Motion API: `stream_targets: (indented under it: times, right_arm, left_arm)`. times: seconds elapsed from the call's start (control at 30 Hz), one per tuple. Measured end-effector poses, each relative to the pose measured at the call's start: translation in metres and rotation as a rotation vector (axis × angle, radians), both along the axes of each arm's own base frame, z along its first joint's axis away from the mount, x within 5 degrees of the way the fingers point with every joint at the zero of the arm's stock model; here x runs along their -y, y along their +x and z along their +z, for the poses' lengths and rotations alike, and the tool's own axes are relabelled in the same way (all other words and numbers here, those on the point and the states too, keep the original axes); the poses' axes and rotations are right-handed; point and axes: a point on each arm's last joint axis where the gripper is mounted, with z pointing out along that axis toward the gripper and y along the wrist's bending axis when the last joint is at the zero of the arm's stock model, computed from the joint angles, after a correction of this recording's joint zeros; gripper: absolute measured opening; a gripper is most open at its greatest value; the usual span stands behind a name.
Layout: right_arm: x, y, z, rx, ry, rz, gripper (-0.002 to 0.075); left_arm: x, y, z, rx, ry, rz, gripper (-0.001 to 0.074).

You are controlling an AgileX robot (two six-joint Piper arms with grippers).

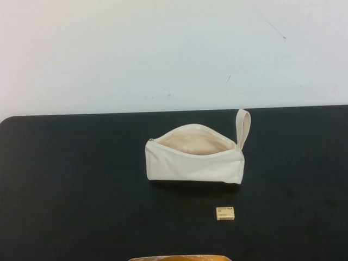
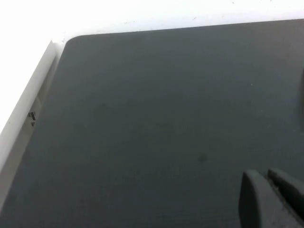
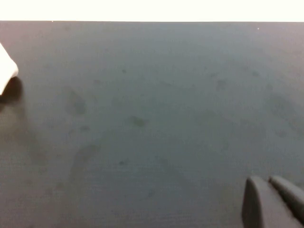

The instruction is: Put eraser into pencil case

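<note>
While the black table (image 1: pixel 70 185) fills the high view from its rounded far-left corner to the right frame edge, its far edge meets a white wall (image 1: pixel 163 49). Bare tabletop lies open on both sides of the items and toward the near edge.

Case (image 1: pixel 194 156): cream pouch near table centre, lying lengthwise across the view, zipper open, pale lining showing, mouth facing up and away. Strap (image 1: pixel 243 128): loop at its right end, standing upward.

Eraser (image 1: pixel 225 212): small cream block with dark print on top, flat on the table, near the case's right end on the robot's side, apart from it.

Yellow-orange edge (image 1: pixel 179 258): at the bottom of the high view, centre.

Left gripper (image 2: pixel 270 197): seen in the left wrist view only, above bare table; two dark fingertips side by side, close together, nothing between them, touching nothing.

Right gripper (image 3: pixel 271 199): right wrist view only, above bare table; fingertips likewise close together, empty. A white shape at that view's edge cannot be identified.
</note>
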Motion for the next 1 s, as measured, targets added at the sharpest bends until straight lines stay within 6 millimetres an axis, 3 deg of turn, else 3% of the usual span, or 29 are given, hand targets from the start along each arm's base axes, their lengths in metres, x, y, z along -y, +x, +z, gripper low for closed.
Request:
stream_targets:
  times: [1.0]
  right_arm:
    - [-0.0021, 0.0, -0.0001, 0.001, 0.058, 0.004, -0.0001]
  left_arm:
    - [0.0013, 0.0, 0.0001, 0.0, -0.04, -0.003, -0.0002]
